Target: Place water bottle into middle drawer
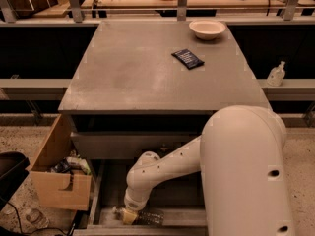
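The water bottle (149, 218) lies on its side on the floor of the open middle drawer (112, 188), near the drawer's front edge. It is clear and ribbed, and what looks like its cap end points left. My white arm reaches down from the right into the drawer. My gripper (129, 215) is at the bottle's left end, low over the drawer floor, and its tan tip is on or against the bottle. The arm hides the right half of the drawer.
The grey cabinet top (147, 73) carries a white bowl (207, 29) and a dark packet (187, 59). A small pump-top bottle (276, 74) stands on the right ledge. An open cardboard box (60, 181) with clutter sits left of the drawer. Another bottle (37, 218) lies on the floor.
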{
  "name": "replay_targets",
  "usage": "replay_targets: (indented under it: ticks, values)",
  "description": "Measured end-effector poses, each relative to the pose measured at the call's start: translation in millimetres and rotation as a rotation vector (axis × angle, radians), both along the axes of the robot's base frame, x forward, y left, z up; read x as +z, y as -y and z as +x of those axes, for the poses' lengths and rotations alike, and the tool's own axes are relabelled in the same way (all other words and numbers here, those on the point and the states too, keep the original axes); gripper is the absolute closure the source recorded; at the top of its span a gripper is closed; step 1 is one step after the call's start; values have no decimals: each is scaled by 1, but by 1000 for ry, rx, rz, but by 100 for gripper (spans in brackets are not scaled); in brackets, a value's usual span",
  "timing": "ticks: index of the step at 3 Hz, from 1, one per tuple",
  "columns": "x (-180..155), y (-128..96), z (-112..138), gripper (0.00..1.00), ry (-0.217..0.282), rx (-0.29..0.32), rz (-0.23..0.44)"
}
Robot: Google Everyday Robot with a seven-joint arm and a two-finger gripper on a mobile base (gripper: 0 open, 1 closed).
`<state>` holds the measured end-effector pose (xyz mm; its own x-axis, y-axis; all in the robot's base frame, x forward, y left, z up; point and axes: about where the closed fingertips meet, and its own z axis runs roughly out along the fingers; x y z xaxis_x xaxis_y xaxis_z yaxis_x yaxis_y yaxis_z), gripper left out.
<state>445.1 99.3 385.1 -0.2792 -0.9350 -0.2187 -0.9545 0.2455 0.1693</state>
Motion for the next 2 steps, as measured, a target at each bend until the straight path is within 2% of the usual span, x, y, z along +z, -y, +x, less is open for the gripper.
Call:
replay_targets:
  ticks: [1, 2]
  values:
    - [-1, 0, -1, 0, -1, 1, 0]
    - [-1, 0, -1, 0, -1, 1, 0]
